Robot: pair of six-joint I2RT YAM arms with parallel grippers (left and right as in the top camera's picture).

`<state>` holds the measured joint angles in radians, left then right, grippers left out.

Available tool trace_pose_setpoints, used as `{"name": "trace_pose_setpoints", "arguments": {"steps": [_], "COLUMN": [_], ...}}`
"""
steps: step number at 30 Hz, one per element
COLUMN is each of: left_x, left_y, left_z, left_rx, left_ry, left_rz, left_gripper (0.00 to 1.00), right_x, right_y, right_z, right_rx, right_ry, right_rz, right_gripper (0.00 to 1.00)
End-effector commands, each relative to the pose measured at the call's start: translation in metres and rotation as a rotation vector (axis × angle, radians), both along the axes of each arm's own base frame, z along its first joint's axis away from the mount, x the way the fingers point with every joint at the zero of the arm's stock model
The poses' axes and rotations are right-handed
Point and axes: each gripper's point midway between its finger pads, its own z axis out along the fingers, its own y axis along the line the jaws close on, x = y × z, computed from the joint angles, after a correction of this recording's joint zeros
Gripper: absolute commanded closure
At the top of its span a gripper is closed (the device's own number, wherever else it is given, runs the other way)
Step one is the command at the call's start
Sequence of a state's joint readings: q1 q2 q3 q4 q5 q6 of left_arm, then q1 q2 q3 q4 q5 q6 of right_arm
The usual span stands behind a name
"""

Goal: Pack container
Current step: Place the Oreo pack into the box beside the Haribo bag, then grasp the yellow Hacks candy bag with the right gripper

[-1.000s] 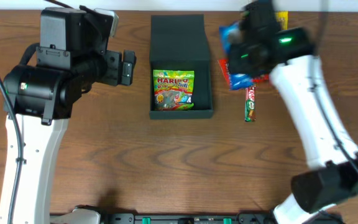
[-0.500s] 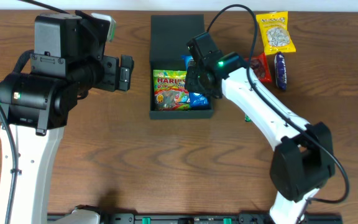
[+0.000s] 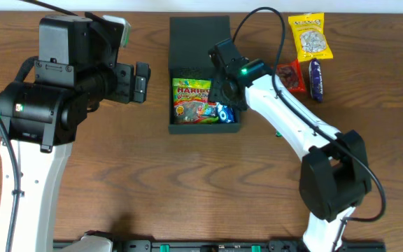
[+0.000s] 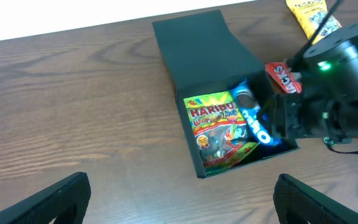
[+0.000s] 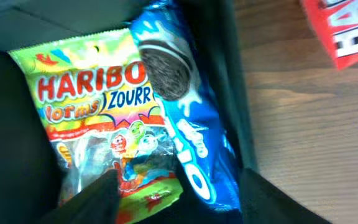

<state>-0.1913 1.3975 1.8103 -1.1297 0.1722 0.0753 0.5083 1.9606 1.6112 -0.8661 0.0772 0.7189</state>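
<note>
Open container sits at the far centre of the tabletop, lid flap laid back, with a Haribo bag and an Oreo packet side by side inside. The right gripper hovers over the box's right side, fingers apart and empty. The left gripper, spread wide, hangs left of the container.

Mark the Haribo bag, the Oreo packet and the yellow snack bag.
Haribo bag (image 3: 194, 101): overhead view, middle of its printed front.
Oreo packet (image 5: 188, 118): right wrist view, blue wrapper below the cookie picture.
yellow snack bag (image 3: 310, 36): overhead view, centre of the bag.
</note>
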Motion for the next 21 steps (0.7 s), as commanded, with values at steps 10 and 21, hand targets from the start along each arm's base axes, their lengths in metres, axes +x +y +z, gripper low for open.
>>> {"name": "trace_pose_setpoints", "arguments": {"steps": [10, 21], "left_x": [-0.003, -0.003], "left_y": [0.006, 0.006], "left_z": [-0.002, -0.002], "left_rx": [0.020, 0.020], "left_ry": [0.007, 0.006], "left_rz": [0.022, 0.021], "left_gripper": [0.05, 0.05], "right_x": [0.023, 0.060], "right_y": [-0.050, -0.150], "right_z": [0.106, 0.063], "right_rx": [-0.088, -0.145], "right_ry": [-0.293, -0.206], "right_rz": [-0.111, -0.328], "right_gripper": [0.23, 0.23]}}
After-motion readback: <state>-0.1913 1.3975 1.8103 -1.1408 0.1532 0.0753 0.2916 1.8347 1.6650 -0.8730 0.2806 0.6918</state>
